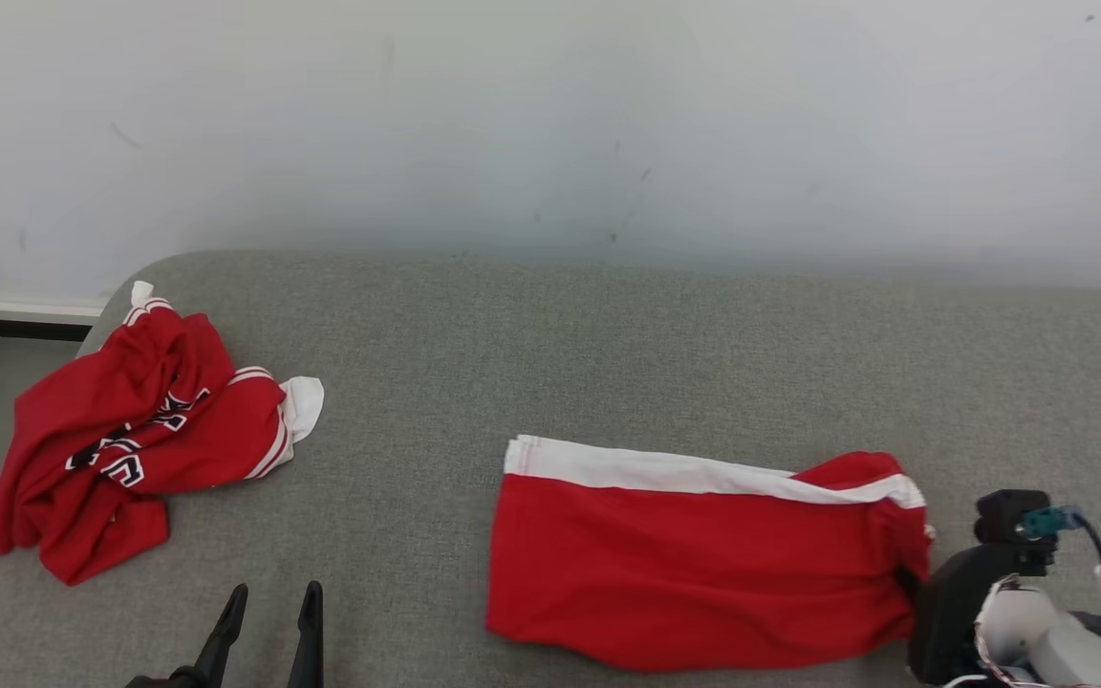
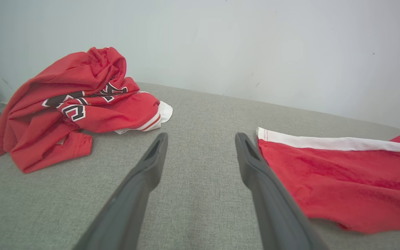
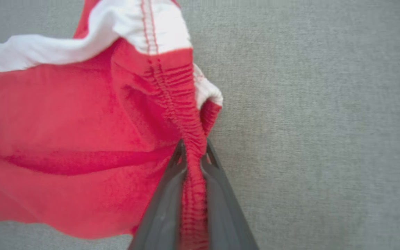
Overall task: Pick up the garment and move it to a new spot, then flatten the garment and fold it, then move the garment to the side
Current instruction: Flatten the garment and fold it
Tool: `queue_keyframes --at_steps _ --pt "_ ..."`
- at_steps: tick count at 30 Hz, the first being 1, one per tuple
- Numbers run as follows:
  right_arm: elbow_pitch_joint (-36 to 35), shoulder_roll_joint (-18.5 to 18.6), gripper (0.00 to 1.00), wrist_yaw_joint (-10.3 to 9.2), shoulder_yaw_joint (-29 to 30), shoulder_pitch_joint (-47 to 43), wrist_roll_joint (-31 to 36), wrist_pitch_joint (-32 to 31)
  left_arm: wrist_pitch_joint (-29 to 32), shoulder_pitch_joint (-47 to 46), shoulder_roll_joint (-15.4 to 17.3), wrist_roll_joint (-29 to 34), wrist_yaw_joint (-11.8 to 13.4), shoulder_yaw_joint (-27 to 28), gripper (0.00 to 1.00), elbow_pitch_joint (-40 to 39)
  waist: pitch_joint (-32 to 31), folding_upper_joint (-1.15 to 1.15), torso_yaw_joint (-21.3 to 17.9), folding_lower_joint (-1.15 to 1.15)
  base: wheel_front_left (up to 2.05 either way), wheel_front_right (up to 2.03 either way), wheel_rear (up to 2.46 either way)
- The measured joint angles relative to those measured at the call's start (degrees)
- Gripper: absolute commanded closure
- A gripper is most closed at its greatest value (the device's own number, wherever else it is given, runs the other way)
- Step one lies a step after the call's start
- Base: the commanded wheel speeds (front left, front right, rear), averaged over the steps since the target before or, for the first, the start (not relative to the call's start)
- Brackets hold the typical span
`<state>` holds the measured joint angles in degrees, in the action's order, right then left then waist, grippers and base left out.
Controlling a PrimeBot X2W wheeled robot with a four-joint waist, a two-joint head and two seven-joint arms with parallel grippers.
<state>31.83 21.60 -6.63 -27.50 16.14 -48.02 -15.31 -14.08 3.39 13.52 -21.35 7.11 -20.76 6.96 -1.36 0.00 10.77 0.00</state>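
— Gripping what, the right gripper (image 3: 193, 149)?
— Waistband of the red shorts (image 1: 694, 564), clamped tight; shorts lie on the bench (image 1: 550, 354), right of centre.
— Left gripper (image 2: 201, 139)?
— Jaws spread wide, above bare bench, between crumpled jersey (image 1: 130, 430) and shorts.

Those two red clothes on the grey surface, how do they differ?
The jersey lies crumpled in a heap; the shorts lie mostly flat. The jersey bears black-and-white lettering; the shorts show a plain white band. The right gripper has its jaws shut on the shorts' gathered edge; nothing touches the jersey. Both are red with white trim.
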Motion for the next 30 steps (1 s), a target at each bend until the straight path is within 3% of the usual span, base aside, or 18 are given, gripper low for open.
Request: queue_keyframes --at_steps 7,12,21,30 --pt "0.93 3.48 1.0 -0.18 1.38 0.52 1.38 0.88 0.27 0.01 -0.05 0.03 0.0 0.0 0.0 -0.02 0.09 0.0 -0.69 0.0 0.0 0.0 0.0" --pt "-0.57 3.37 1.0 0.35 1.38 1.03 0.89 0.66 0.44 0.0 -0.11 0.03 0.0 0.03 0.0 0.02 0.06 0.0 -1.19 0.0 0.0 0.0 0.0" --pt "-6.65 1.62 1.0 6.09 0.1 2.88 -3.3 -3.93 0.94 -0.04 -0.91 0.03 -0.02 -0.74 0.0 0.89 -0.77 0.0 -1.89 0.0 0.0 0.0 0.0" --pt "-12.88 -1.24 1.0 9.2 -1.33 4.46 -8.32 -10.05 1.44 -0.13 -1.78 0.03 -0.15 -2.1 0.0 2.18 -1.49 0.0 -1.21 0.0 0.0 0.0 0.0"
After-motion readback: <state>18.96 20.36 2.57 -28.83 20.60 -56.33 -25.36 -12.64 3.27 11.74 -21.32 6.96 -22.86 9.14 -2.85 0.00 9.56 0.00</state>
